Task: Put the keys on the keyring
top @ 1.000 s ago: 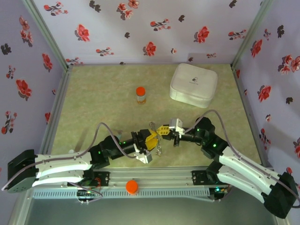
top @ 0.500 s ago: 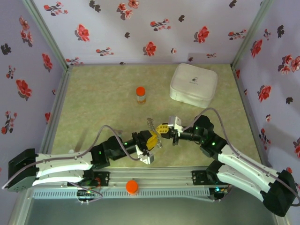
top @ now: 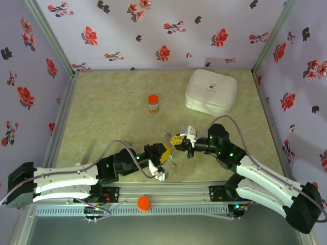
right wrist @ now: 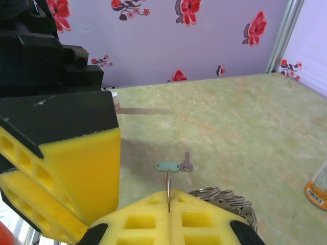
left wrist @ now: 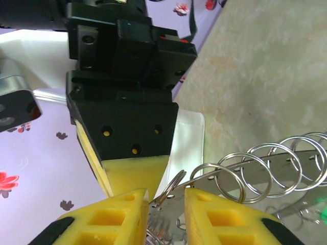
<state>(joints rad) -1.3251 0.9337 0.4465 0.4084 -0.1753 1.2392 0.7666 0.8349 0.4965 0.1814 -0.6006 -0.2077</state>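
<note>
You look to be threading: at bottom centre, the right gripper (right wrist: pixel 168 201) pinches the key (right wrist: pixel 167 166) by its thin loop; the left gripper (left wrist: pixel 166 200) stands narrowly parted about a coil of the keyring (left wrist: pixel 291 166) (gripped or not, you cannot tell); next, steady that coil and feed the loop in.

Robot arms: two, the left arm (top: pixel 61 179) and the right arm (top: pixel 265 185)
Grippers: two, the left gripper (left wrist: pixel 166 204) and the right gripper (right wrist: pixel 168 206)
Keys: one in the right wrist view, a small grey key (right wrist: pixel 186 162) beside a teal key tag
Metal strip (left wrist: pixel 280 173): one
Wire rings (left wrist: pixel 269 163) on that strip: at least five, overlapping
Orange-capped bottle (top: pixel 153 103): one
White square box (top: pixel 210 93): one
Orange round cap (top: pixel 144 203) on the front rail: one
</note>
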